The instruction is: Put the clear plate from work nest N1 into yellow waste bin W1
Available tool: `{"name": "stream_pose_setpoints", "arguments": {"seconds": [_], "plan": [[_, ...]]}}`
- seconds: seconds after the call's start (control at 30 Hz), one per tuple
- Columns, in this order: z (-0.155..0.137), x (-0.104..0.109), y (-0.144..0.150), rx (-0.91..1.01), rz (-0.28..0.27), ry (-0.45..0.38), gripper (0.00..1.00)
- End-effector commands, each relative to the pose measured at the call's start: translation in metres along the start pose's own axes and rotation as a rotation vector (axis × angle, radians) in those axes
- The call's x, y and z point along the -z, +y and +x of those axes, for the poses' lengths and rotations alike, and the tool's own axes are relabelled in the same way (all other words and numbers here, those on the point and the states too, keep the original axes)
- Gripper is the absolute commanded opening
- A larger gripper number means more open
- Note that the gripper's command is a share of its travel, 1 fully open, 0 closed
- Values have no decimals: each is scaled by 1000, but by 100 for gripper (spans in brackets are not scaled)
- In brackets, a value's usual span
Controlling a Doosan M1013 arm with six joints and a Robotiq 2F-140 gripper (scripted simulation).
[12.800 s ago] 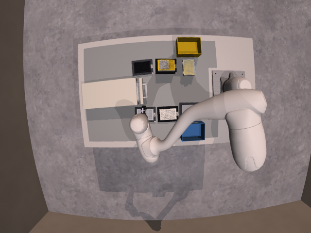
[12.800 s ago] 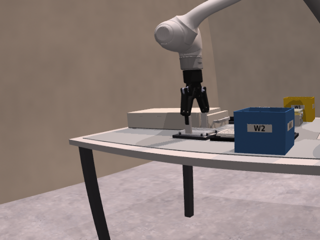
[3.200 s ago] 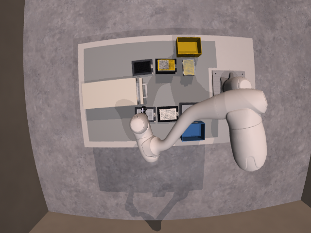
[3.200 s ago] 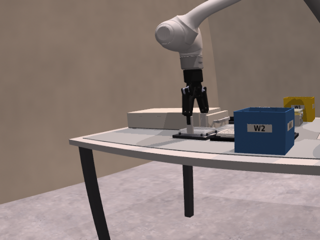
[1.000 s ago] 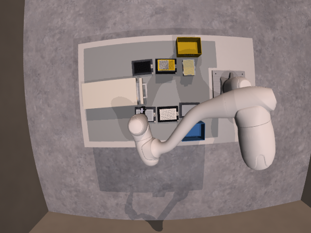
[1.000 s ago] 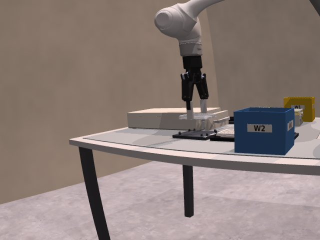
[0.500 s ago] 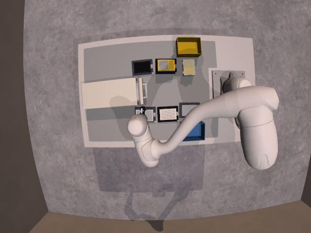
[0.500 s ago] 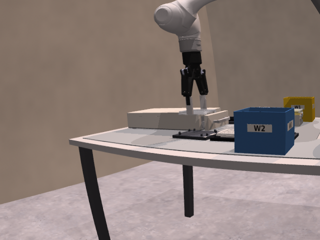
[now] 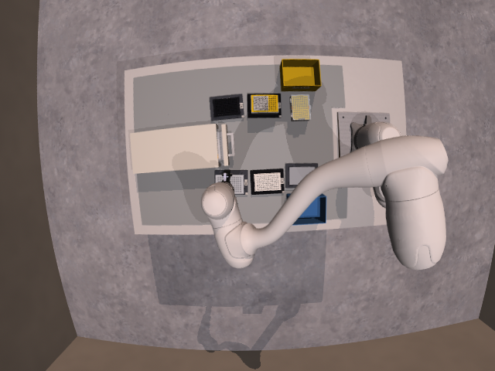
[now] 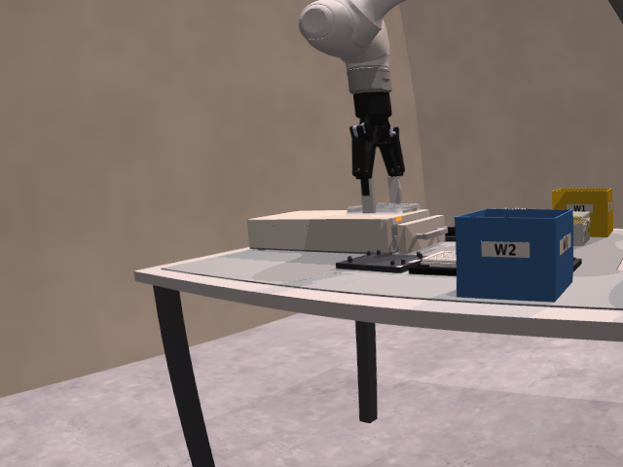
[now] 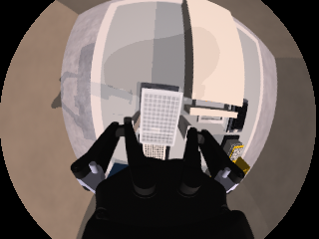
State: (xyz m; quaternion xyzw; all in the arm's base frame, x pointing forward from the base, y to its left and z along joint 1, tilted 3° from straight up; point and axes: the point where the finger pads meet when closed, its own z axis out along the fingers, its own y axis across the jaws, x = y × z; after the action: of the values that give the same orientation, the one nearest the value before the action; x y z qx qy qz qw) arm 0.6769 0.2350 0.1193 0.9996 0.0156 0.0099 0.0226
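Note:
My gripper (image 10: 381,198) is shut on the clear plate (image 10: 384,206) and holds it level, well above the black work nest (image 10: 378,262) at the bench's front left. In the wrist view the clear plate (image 11: 159,118) shows as a pale gridded rectangle between my two fingers. From above, my wrist hides only a corner of the plate (image 9: 236,182) and the nest beneath it. The yellow bin W1 (image 9: 300,74) stands upright at the far edge of the bench; it also shows in the side view (image 10: 583,208).
The blue bin W2 (image 10: 513,252) stands at the front edge, right of the nest. A large beige box (image 9: 175,148) lies at the bench's left end. More nests with plates: white (image 9: 267,182), grey (image 9: 299,174), black (image 9: 227,106), yellow (image 9: 264,103), cream (image 9: 300,107).

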Motion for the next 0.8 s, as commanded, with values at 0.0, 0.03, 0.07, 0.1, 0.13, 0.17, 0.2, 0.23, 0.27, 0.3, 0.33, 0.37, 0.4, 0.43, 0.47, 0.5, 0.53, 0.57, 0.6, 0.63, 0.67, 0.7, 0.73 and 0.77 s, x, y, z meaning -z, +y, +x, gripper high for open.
{"name": "stream_pose_setpoints", "arguments": {"seconds": [0.0, 0.03, 0.07, 0.1, 0.13, 0.17, 0.2, 0.23, 0.27, 0.3, 0.33, 0.37, 0.4, 0.43, 0.47, 0.5, 0.53, 0.57, 0.6, 0.63, 0.67, 0.7, 0.73, 0.77], "plan": [[0, 10, -4, 0, 4, 0, 10], [0, 11, -4, 0, 4, 0, 10], [0, 13, -4, 0, 4, 0, 10], [0, 14, -4, 0, 4, 0, 10], [0, 15, -4, 0, 4, 0, 10], [0, 17, -4, 0, 4, 0, 10], [0, 18, -4, 0, 4, 0, 10], [0, 19, -4, 0, 4, 0, 10], [0, 21, -4, 0, 4, 0, 10], [0, 22, -4, 0, 4, 0, 10], [0, 22, -4, 0, 4, 0, 10], [0, 22, -4, 0, 4, 0, 10], [0, 23, -4, 0, 4, 0, 10], [0, 25, -4, 0, 4, 0, 10], [0, 26, -4, 0, 4, 0, 10], [0, 27, -4, 0, 4, 0, 10], [0, 29, -4, 0, 4, 0, 10], [0, 30, -4, 0, 4, 0, 10], [0, 31, -4, 0, 4, 0, 10], [0, 31, -4, 0, 4, 0, 10], [0, 31, -4, 0, 4, 0, 10], [0, 31, -4, 0, 4, 0, 10], [0, 31, -4, 0, 4, 0, 10], [0, 31, -4, 0, 4, 0, 10]]}}
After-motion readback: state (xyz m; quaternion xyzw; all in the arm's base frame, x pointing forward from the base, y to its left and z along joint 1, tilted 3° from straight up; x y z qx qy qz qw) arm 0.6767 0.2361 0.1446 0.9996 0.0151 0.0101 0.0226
